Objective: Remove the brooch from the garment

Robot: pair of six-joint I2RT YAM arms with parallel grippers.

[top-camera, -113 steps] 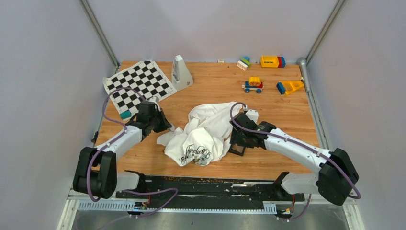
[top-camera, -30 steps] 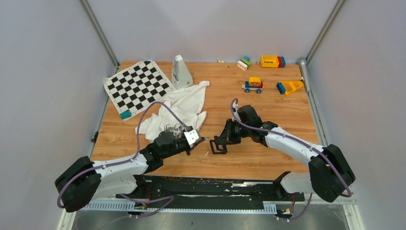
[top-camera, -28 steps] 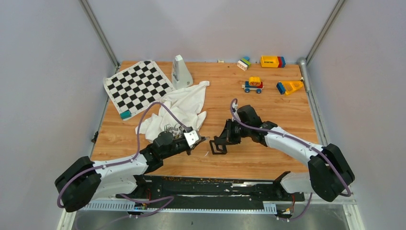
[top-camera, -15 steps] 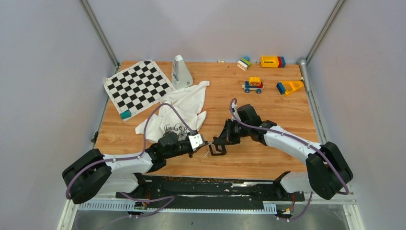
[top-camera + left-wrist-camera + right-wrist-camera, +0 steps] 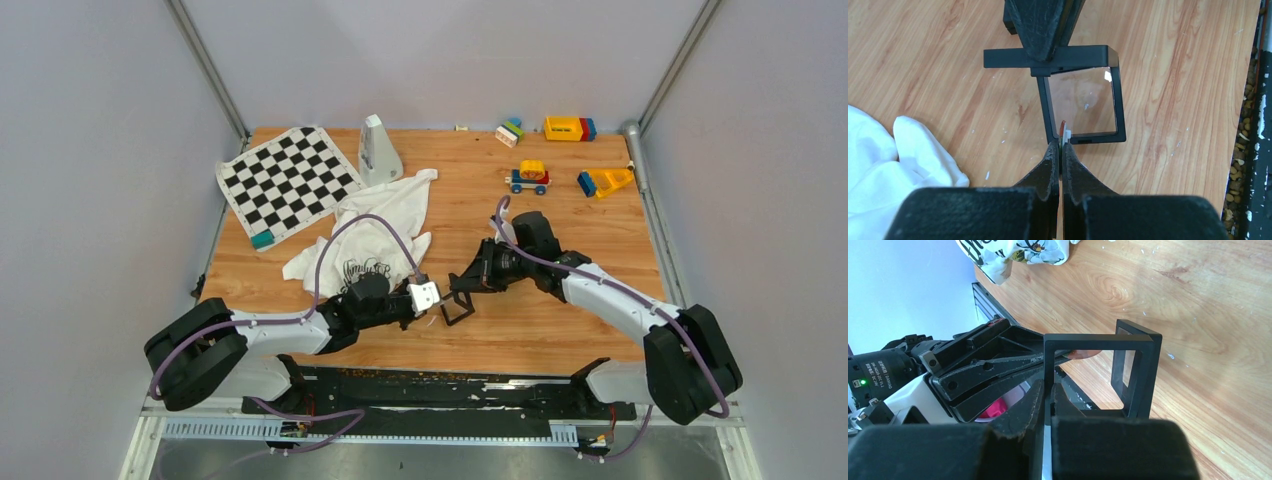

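Between left fingers (image 5: 1050, 165), brooch (image 5: 1064, 129) edge-on

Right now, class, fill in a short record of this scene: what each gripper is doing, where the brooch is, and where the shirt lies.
left gripper: shut on the brooch, a tiny brown piece at its fingertips
right gripper: shut on one half of the black frame, which is hinged open
brooch: off the shirt, at the edge of the frame's clear window
shirt: crumpled on the table, next to the chequered mat, apart from both grippers
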